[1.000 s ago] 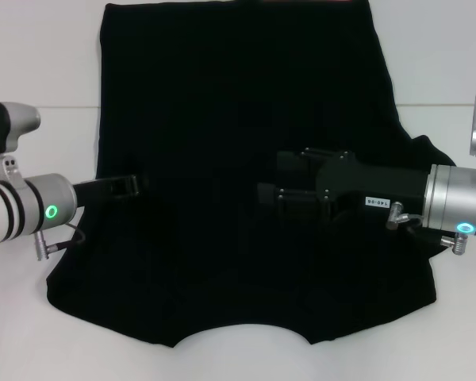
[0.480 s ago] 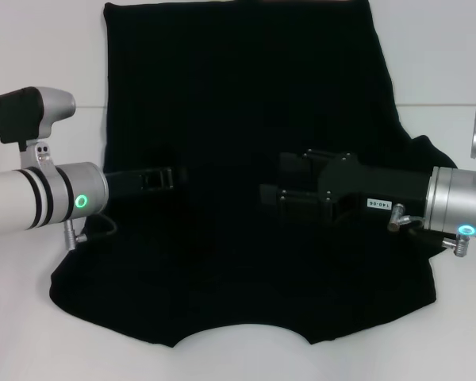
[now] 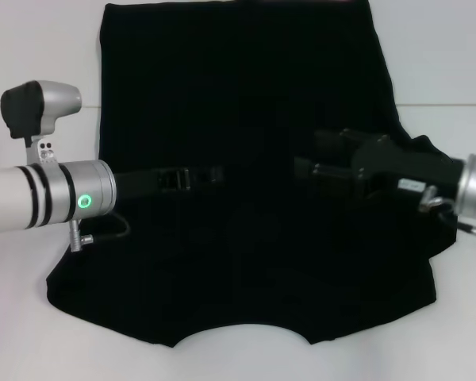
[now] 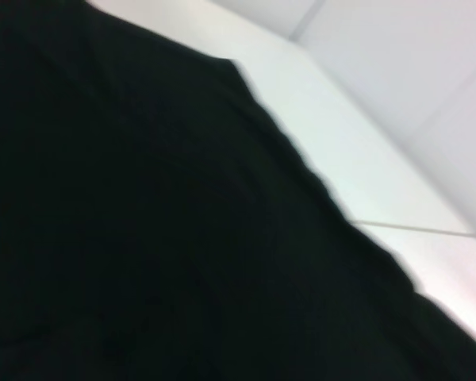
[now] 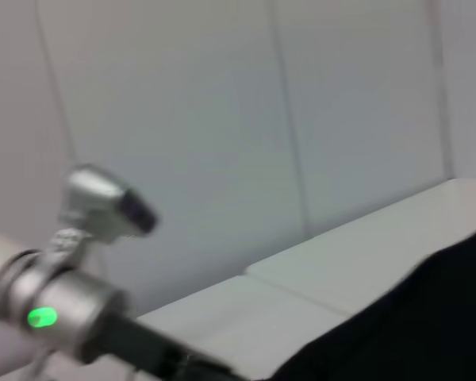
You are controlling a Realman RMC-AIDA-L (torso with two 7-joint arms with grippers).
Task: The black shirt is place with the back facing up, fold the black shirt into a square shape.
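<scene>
1. The black shirt [image 3: 246, 103] lay spread flat on the white table [image 3: 32, 341], covering most of the surface, with its curved neckline at the 6 o'clock edge in the head view and its far hem at 12 o'clock.
2. A sleeve bulged out from the shirt's edge at about 3 o'clock; the opposite lower corner sat at about 8 o'clock.
3. The left gripper [image 3: 210, 173] reached in from 9 o'clock and was over the shirt just left of its middle. Black on black, I cannot tell whether its claw was spread or pressed together, nor whether it touched the cloth.
4. The right gripper [image 3: 305, 163] reached in from 3 o'clock and was over the shirt right of centre, apart from the left gripper. Its claw was open.
5. The left wrist view showed only the shirt [image 4: 143, 238] and the table [image 4: 365, 159] beyond its edge.
6. The right wrist view showed the left arm [image 5: 55, 309] across a corner of the shirt [image 5: 412, 317].
7. No containers were seen.
</scene>
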